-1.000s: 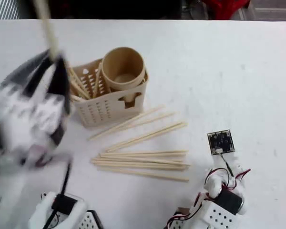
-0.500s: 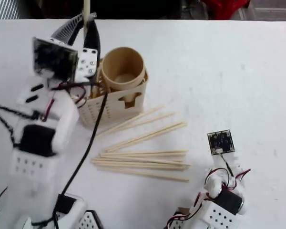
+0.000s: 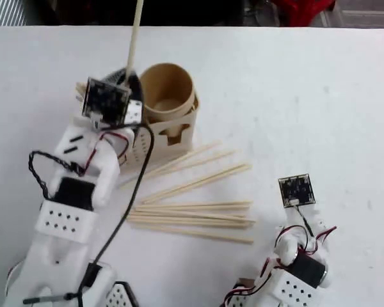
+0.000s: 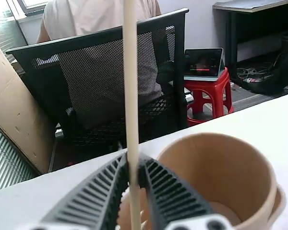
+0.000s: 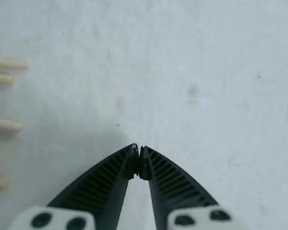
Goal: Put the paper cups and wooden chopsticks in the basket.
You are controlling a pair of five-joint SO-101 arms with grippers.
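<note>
My left gripper (image 4: 133,165) is shut on a wooden chopstick (image 4: 130,86) that stands upright, right over the basket (image 3: 160,137). The same chopstick (image 3: 135,38) rises from the left arm (image 3: 83,173) in the high view. A brown paper cup (image 3: 166,89) sits in the basket, and this paper cup (image 4: 221,177) lies just beyond the left fingers. More chopsticks lean in the basket's left part. Several loose chopsticks (image 3: 192,214) lie on the white table in front of the basket. My right gripper (image 5: 137,152) is shut, empty, low over the bare table, near chopstick ends (image 5: 7,64).
The white table (image 3: 294,83) has free room to the right and behind the basket. The right arm (image 3: 297,256) rests at the table's front right. Beyond the far table edge stand a black mesh chair (image 4: 110,72) and a red stool (image 4: 206,91).
The left arm has swung from the left side of the table in over the basket, carrying the chopstick upright. The right arm has stayed still.
</note>
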